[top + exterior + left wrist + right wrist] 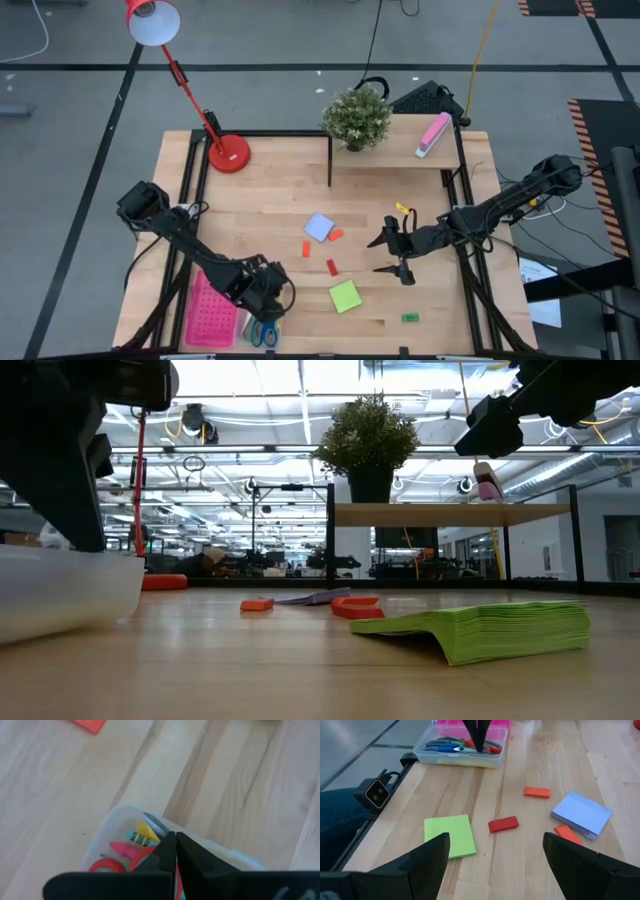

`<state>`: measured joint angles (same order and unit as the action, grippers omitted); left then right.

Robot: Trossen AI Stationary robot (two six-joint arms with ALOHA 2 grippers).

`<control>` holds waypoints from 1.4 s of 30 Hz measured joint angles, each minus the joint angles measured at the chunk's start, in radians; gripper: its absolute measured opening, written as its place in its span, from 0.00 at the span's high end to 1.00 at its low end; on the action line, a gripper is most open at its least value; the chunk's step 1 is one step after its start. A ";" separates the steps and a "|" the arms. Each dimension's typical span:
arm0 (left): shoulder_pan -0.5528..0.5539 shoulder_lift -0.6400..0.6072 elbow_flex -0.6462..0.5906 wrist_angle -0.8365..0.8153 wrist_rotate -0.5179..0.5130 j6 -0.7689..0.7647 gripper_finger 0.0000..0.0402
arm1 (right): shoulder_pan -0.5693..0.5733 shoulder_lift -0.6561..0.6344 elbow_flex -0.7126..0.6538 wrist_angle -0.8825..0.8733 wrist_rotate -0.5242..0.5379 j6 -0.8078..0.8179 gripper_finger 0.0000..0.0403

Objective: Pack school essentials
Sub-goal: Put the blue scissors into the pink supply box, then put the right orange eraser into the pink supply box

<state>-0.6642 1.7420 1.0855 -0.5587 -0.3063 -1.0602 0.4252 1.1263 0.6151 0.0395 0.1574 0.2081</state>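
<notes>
Green note pad (480,630) lies closest on surface, nr red block (332,267). Left pincer (175,851) fingers pressed together over clear box (462,750) w/ scissors (442,743). Right pincer (492,855) spread wide above pads.

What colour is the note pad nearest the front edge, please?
Green note pad, clearest in the right wrist view.

The high view looks straight down on the whole table (280,200). The low view looks level across it. Both wrist views sit close, sharing the clear box (462,751).
</notes>
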 joint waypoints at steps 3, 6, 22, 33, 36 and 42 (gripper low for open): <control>-0.003 0.005 0.000 0.001 -0.001 -0.001 0.99 | 0.000 0.000 0.000 0.000 0.000 0.000 0.22; -0.005 0.006 0.000 -0.017 -0.001 -0.011 0.98 | 0.000 0.000 0.000 0.000 0.000 0.000 0.22; -0.020 -0.066 0.037 -0.014 -0.118 0.041 0.95 | 0.000 0.000 0.000 -0.011 0.004 0.014 0.22; -0.027 -0.066 0.067 0.264 -0.501 0.416 0.95 | 0.078 0.047 -0.038 -0.011 0.131 0.254 0.22; -0.025 -0.048 0.065 0.312 -0.507 0.450 0.95 | 0.084 0.089 -0.066 -0.004 0.131 0.279 0.22; -0.006 -0.016 0.066 0.326 -0.541 0.438 0.95 | 0.002 0.191 -0.101 0.034 0.186 0.173 0.22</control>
<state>-0.6700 1.7258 1.1511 -0.2327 -0.8475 -0.6222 0.4270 1.3176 0.5139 0.0734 0.3433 0.3815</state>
